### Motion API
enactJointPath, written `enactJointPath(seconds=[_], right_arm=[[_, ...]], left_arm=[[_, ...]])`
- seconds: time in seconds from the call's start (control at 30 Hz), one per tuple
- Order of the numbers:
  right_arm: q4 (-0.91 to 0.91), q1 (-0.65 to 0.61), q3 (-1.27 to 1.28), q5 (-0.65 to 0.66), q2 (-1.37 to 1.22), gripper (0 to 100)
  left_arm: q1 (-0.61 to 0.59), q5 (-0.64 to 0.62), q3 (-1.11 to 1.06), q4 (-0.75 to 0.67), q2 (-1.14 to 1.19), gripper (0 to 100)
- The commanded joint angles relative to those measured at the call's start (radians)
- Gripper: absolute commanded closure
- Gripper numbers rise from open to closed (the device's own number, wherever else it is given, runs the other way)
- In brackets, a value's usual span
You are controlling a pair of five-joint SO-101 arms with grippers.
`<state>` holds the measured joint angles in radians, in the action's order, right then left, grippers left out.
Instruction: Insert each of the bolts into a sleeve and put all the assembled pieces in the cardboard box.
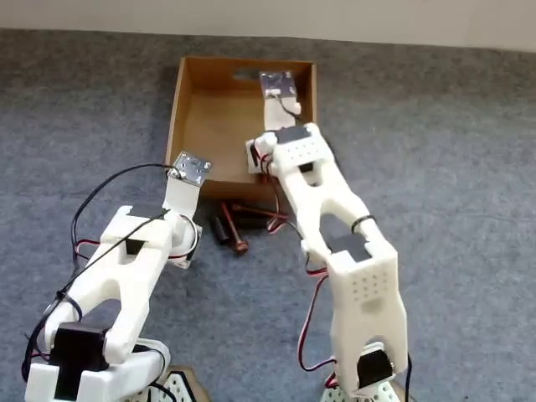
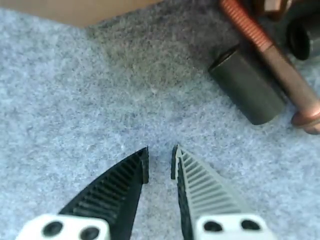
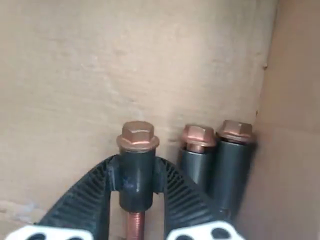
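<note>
The sleeved bolt (image 3: 136, 150) is clamped by the right gripper (image 3: 136, 172) inside the cardboard box (image 3: 75, 75), long axis along the fingers, head ahead. Two finished pieces (image 3: 215, 160) lie just beside it. The left gripper (image 2: 160, 162), slightly parted and empty, is nearer the loose sleeve (image 2: 247, 92).

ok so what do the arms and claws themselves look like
The left arm and right arm are white plastic shells with black motors at the joints and loose black and red cables. The left claw and right claw have tapered ribbed fingers on white screw-holed bases.
</note>
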<state>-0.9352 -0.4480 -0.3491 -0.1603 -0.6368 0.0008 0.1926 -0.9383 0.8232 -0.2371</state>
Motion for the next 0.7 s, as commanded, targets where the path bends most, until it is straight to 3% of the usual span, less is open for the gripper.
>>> enactJointPath(seconds=[0.0,0.53,0.67], right_arm=[[-0.021,0.015,-0.099,0.014,-0.025,99.2],[-0.038,0.028,-0.213,0.012,-0.147,98.7],[-0.094,0.036,-0.216,-0.068,-0.143,87.2]], left_arm=[[0.012,0.008,0.015,-0.011,0.002,90],[0.012,0.008,0.015,-0.011,0.002,90],[0.012,0.008,0.015,-0.011,0.002,90]])
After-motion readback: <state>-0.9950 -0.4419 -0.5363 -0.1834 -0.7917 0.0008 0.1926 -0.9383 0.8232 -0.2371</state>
